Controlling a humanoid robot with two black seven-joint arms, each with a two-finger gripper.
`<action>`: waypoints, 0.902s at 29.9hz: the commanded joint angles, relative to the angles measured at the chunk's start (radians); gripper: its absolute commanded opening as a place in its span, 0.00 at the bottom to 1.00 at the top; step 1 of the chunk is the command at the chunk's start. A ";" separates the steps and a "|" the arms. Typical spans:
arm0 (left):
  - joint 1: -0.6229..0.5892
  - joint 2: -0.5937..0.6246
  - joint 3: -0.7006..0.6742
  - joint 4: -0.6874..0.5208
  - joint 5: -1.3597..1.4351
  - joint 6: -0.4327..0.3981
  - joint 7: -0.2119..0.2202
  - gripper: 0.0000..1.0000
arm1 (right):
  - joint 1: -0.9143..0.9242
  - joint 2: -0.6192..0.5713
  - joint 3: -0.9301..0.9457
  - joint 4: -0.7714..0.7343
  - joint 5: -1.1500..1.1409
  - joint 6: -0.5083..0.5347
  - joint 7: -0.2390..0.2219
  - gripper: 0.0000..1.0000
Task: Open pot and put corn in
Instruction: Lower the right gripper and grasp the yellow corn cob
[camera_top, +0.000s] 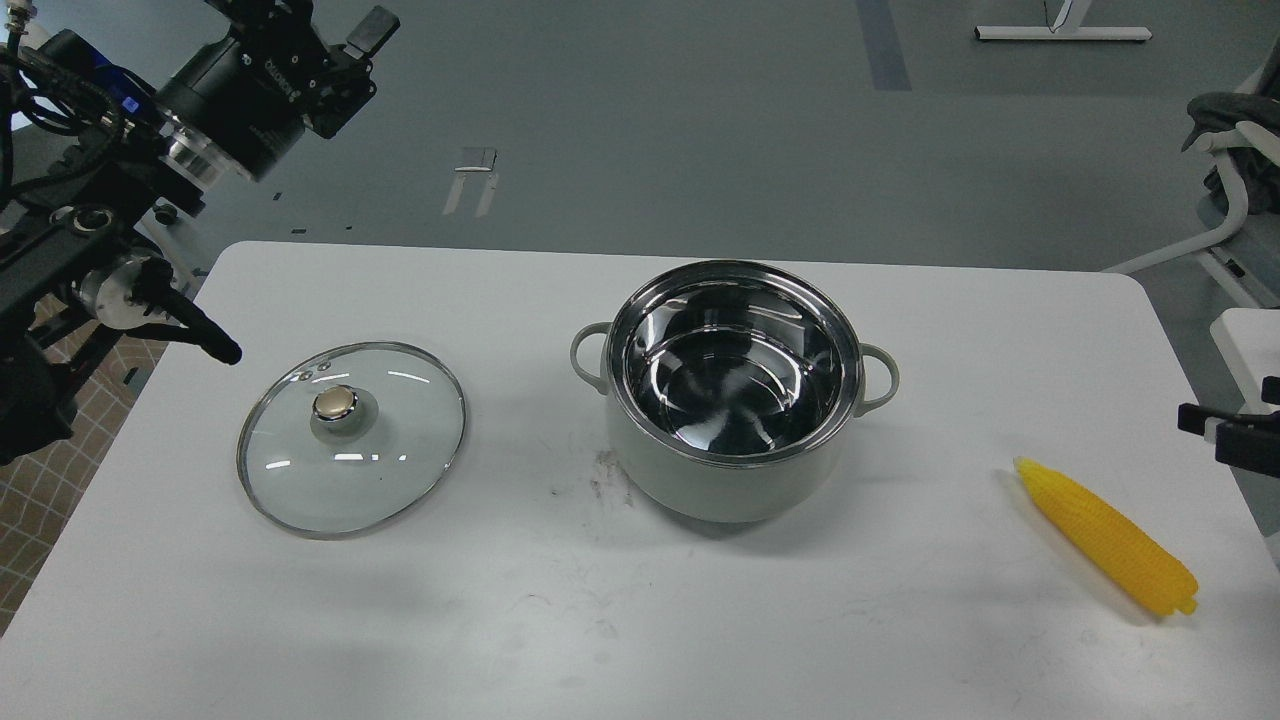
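One corn cob lies right of the open pot, long axis running far-left to near-right, closest to the right gripper; can't tell either gripper's finger state.

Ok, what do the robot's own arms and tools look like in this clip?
The left arm is black, with bundled black cables, polished silver joint rings, and a small blue patch. Its wrist is a black cylinder with white lettering, too small to read. The left tool has black blocky fingers. Of the right arm, only a black part shows.
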 joint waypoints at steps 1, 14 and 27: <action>-0.001 0.000 0.000 -0.003 0.000 -0.001 0.000 0.97 | -0.021 0.053 -0.026 -0.024 -0.029 -0.008 0.000 1.00; 0.001 0.004 -0.002 -0.012 -0.003 -0.001 0.000 0.97 | -0.055 0.301 -0.079 -0.240 -0.115 -0.021 0.000 1.00; 0.002 0.009 -0.003 -0.020 -0.005 -0.001 0.000 0.97 | -0.054 0.380 -0.151 -0.329 -0.193 -0.022 0.000 0.37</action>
